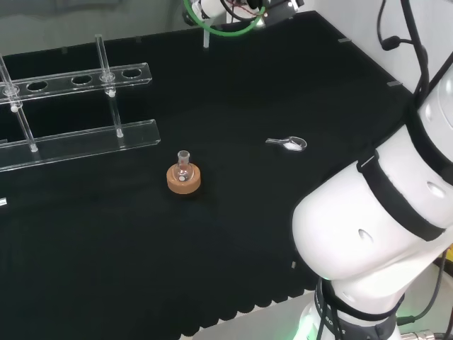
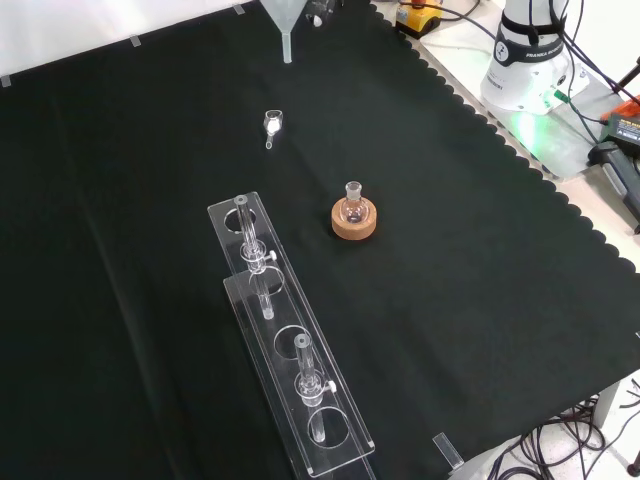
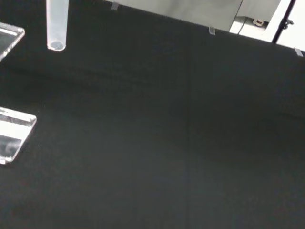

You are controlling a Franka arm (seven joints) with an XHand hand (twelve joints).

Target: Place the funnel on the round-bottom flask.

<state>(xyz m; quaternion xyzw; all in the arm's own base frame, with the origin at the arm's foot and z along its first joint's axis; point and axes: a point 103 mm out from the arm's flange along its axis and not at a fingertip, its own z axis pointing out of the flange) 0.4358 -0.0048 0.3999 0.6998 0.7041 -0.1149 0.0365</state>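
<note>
The funnel (image 2: 285, 22) hangs in the air at the top edge of the front view, spout pointing down, well above the black cloth (image 2: 480, 260) and clear of everything on it. In the wrist view its pale spout (image 3: 56, 26) shows close up, open end toward the cloth. In the head view the spout (image 1: 206, 38) drops from the top edge, beside a loop of green cable (image 1: 233, 30).

Part of the hand (image 1: 212, 8) shows at that same top edge, above the spout, and its fingers are closed on the funnel.

The round-bottom flask (image 2: 351, 205) stands upright on a cork ring (image 2: 355, 222) near the middle of the cloth, neck open at the top. It stands well apart from the funnel, nearer the camera in the front view.

Between the two in the front view, a small clear scoop (image 2: 272, 124) lies flat on the cloth; in the head view it lies to the right of the flask.

A clear plastic tube rack (image 2: 285, 340) stands just left of the flask in the front view, running toward the lower edge, with a few glass tubes upright in its holes. The arm's big white links (image 1: 375, 227) stand at the head view's right.
</note>
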